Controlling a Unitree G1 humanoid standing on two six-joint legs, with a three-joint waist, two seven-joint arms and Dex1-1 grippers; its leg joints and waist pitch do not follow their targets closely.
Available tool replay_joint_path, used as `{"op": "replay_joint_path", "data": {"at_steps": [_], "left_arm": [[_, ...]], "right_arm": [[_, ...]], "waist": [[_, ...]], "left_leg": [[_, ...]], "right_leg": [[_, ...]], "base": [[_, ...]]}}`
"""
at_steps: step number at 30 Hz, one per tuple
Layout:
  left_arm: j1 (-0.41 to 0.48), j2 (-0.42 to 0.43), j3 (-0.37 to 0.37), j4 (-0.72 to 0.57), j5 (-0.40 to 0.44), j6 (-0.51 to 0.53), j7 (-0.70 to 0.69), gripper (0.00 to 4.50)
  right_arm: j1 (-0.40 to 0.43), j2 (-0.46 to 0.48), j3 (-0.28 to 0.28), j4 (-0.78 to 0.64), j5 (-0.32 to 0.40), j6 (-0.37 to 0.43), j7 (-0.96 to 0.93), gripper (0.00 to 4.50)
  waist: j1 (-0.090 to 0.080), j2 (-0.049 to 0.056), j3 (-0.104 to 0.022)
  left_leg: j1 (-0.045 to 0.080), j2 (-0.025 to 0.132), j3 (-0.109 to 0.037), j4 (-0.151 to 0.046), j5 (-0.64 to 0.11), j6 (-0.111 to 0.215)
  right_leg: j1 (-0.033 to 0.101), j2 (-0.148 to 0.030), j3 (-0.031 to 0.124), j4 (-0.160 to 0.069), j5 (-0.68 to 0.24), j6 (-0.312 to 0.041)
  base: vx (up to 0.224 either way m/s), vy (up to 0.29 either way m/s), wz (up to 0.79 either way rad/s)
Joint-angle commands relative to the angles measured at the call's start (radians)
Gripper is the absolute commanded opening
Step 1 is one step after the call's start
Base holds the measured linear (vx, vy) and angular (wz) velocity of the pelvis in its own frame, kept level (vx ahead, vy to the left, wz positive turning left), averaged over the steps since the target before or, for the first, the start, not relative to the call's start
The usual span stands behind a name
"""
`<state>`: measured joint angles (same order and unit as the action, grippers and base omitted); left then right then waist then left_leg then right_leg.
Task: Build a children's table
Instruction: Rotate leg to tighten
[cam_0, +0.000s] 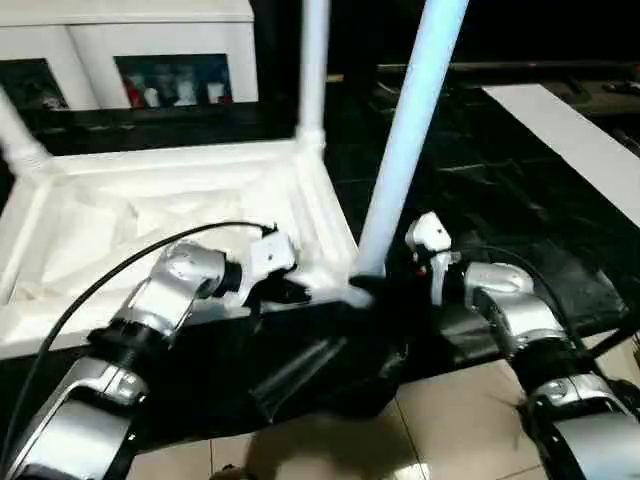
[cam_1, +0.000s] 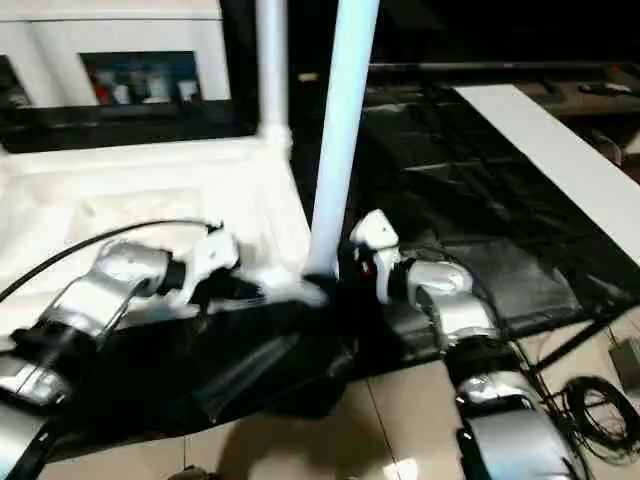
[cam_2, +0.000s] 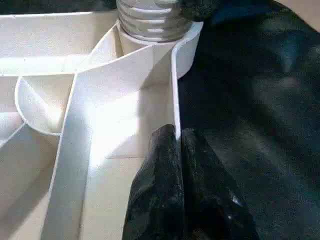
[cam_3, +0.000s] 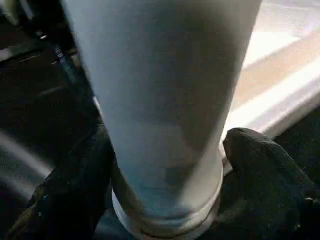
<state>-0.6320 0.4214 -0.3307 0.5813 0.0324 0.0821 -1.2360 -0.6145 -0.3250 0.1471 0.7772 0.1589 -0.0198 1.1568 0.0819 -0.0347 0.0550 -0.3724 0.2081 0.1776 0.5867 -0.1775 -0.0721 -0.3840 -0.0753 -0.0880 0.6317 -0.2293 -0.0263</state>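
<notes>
Nearest the robot, a crumpled black plastic sheet hung over the front of the work surface above the pale tiled floor. Just beyond it the left gripper rested with its two black fingers closed on the side wall of the upturned white table top. The right gripper stood with its fingers spread to either side of the base of the near leg, which rose upright from the top's near right corner socket; whether the pads actually touched the tube could not be told. The top lay ribbed side up, with the far leg standing in its back corner socket and a third leg slanting at the left edge. Farthest off stood a white glass-door cabinet. The legs looked like light, stiff, smooth plastic tubes, probably slippery under the pads, so the best hold was likely low, near the socket, where the tube is widest; the top seemed rigid but thin-ribbed.
</notes>
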Motion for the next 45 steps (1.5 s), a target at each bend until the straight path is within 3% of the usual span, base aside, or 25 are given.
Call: {"op": "replay_joint_path", "data": {"at_steps": [1,12,18,21,23,25,29,32,35,40,41,45], "left_arm": [[-0.004,-0.011,-0.015,-0.034,-0.018,-0.023,-0.040,0.00],[-0.003,0.001,-0.008,-0.038,-0.023,-0.020,-0.043,0.00],[0.000,0.005,-0.009,-0.030,-0.005,-0.010,-0.033,0.00],[-0.021,-0.021,0.003,0.020,0.029,0.025,0.072,0.00],[-0.055,-0.063,0.027,0.084,0.045,0.063,0.187,0.00],[-0.075,-0.085,0.038,0.116,0.055,0.079,0.250,0.00],[-0.148,-0.176,0.090,0.219,0.064,0.151,0.486,0.00],[-0.184,-0.225,0.102,0.272,0.065,0.168,0.581,0.00],[-0.200,-0.247,0.092,0.298,0.077,0.144,0.591,0.00],[-0.194,-0.236,0.071,0.299,0.094,0.105,0.555,0.00],[-0.194,-0.234,0.069,0.300,0.095,0.104,0.555,0.00],[-0.182,-0.217,0.060,0.288,0.097,0.092,0.528,0.00]], "right_arm": [[0.010,-0.014,0.013,-0.022,-0.003,0.014,0.026,3.72],[-0.002,0.000,-0.002,-0.019,0.003,0.040,0.033,2.82],[0.012,0.006,-0.007,-0.016,0.002,0.054,-0.003,2.68],[-0.013,0.045,-0.050,0.058,-0.022,0.040,-0.191,2.68],[-0.040,0.089,-0.099,0.129,-0.020,0.048,-0.371,2.67],[-0.052,0.111,-0.121,0.159,-0.017,0.053,-0.460,2.67],[-0.101,0.191,-0.193,0.260,0.006,0.064,-0.775,2.67],[-0.137,0.246,-0.238,0.322,0.035,0.054,-0.957,2.67],[-0.166,0.284,-0.224,0.355,0.005,0.012,-1.017,2.67],[-0.188,0.317,-0.219,0.354,0.006,-0.038,-0.886,2.67],[-0.189,0.320,-0.221,0.353,0.008,-0.044,-0.872,3.02],[-0.180,0.310,-0.204,0.326,0.005,-0.075,-0.793,3.39]], "waist": [[-0.003,0.008,-0.067],[0.002,0.005,-0.070],[0.003,0.005,-0.072],[-0.002,0.005,-0.069],[-0.010,0.004,-0.065],[-0.012,0.005,-0.064],[-0.023,0.006,-0.067],[-0.022,0.006,-0.072],[-0.021,0.004,-0.073],[-0.022,0.001,-0.068],[-0.021,0.000,-0.068],[-0.021,0.002,-0.070]], "left_leg": [[0.017,0.039,-0.001,-0.059,-0.112,0.076],[0.014,0.036,-0.003,-0.057,-0.079,0.075],[0.015,0.035,-0.002,-0.055,-0.064,0.081],[0.015,0.035,-0.003,-0.058,-0.083,0.065],[0.020,0.033,-0.002,-0.061,-0.112,0.031],[0.020,0.033,-0.006,-0.064,-0.147,0.004],[0.022,0.029,-0.005,-0.063,-0.137,-0.016],[0.017,0.027,-0.005,-0.059,-0.091,0.003],[0.013,0.024,-0.003,-0.057,-0.066,0.033],[0.014,0.028,-0.003,-0.060,-0.117,0.045],[0.014,0.029,-0.004,-0.060,-0.115,0.045],[0.012,0.029,-0.004,-0.058,-0.089,0.063]], "right_leg": [[0.051,-0.073,0.060,-0.061,0.048,-0.276],[0.052,-0.073,0.059,-0.057,0.071,-0.265],[0.052,-0.073,0.058,-0.054,0.091,-0.268],[0.050,-0.075,0.060,-0.058,0.057,-0.263],[0.044,-0.075,0.063,-0.065,-0.006,-0.257],[0.047,-0.077,0.062,-0.071,-0.080,-0.241],[0.045,-0.074,0.066,-0.070,-0.053,-0.236],[0.051,-0.073,0.065,-0.063,0.024,-0.240],[0.054,-0.073,0.063,-0.059,0.085,-0.244],[0.053,-0.075,0.062,-0.069,0.007,-0.236],[0.054,-0.075,0.062,-0.069,0.004,-0.235],[0.054,-0.076,0.062,-0.062,0.054,-0.245]], "base": [[0.000,0.000,0.00],[0.000,0.000,0.00],[0.000,0.000,0.00],[0.000,0.000,0.00],[0.000,0.000,0.00],[0.000,0.000,0.00],[0.000,0.000,0.00],[0.000,0.000,0.00],[0.000,0.000,0.00],[0.000,0.000,0.00],[0.000,0.000,0.00],[0.000,0.000,0.00]]}}
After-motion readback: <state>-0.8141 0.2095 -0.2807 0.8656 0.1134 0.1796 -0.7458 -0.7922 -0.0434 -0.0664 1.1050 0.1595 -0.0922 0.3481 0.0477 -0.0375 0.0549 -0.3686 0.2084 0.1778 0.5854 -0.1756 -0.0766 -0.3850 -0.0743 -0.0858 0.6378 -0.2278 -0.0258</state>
